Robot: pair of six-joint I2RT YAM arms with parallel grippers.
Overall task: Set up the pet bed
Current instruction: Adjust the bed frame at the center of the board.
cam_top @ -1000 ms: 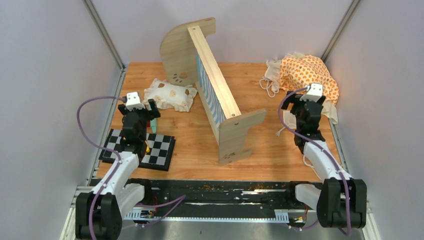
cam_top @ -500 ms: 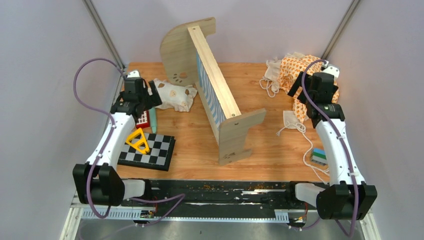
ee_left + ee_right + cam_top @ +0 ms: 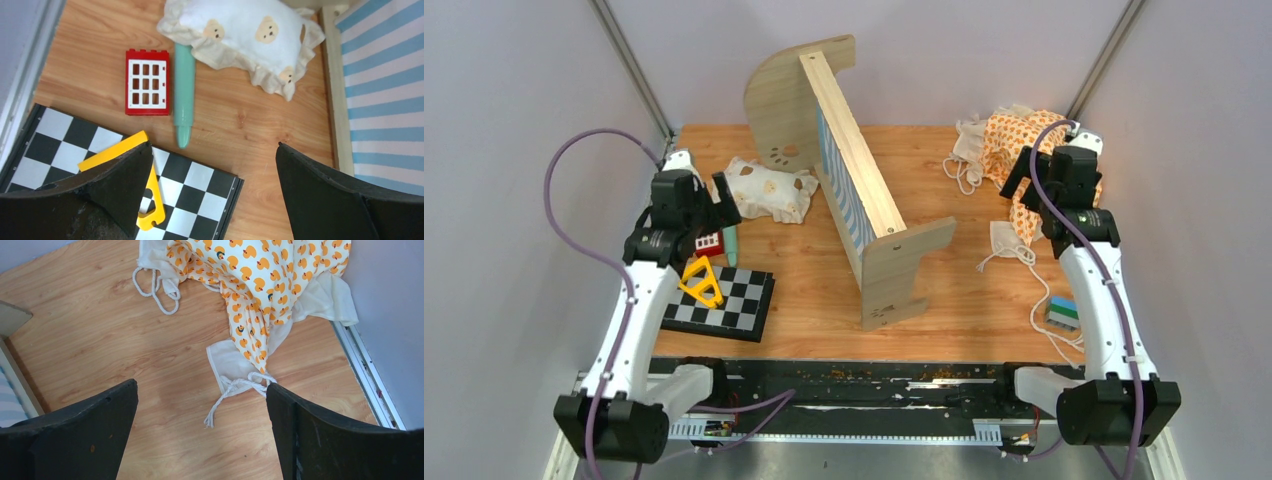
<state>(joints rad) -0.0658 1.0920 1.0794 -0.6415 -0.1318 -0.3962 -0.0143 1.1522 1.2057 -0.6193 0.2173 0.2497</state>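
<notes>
The pet bed (image 3: 852,150) lies tipped on its side in the middle of the table, with one rounded end board far and one near. Its blue-white striped base (image 3: 385,75) faces left. My left gripper (image 3: 722,195) hovers open above the red block and the teal stick, its jaws wide apart (image 3: 212,150) and empty. A white pillow (image 3: 250,35) with brown prints lies just beyond it. My right gripper (image 3: 1022,178) hangs open above the table (image 3: 201,385), holding nothing. The orange-patterned cushion (image 3: 270,285) and its white ties lie just ahead.
A black-and-white chessboard (image 3: 729,300) with a yellow triangular piece (image 3: 702,283) sits at the near left. A red window block (image 3: 147,82) and a teal stick (image 3: 184,95) lie beside the pillow. A small blue-green block (image 3: 1061,312) sits at the near right. Walls close both sides.
Both arms have lifted and turned. The left gripper stayed near the pillow, the right one near the cushion. Both stayed open.
</notes>
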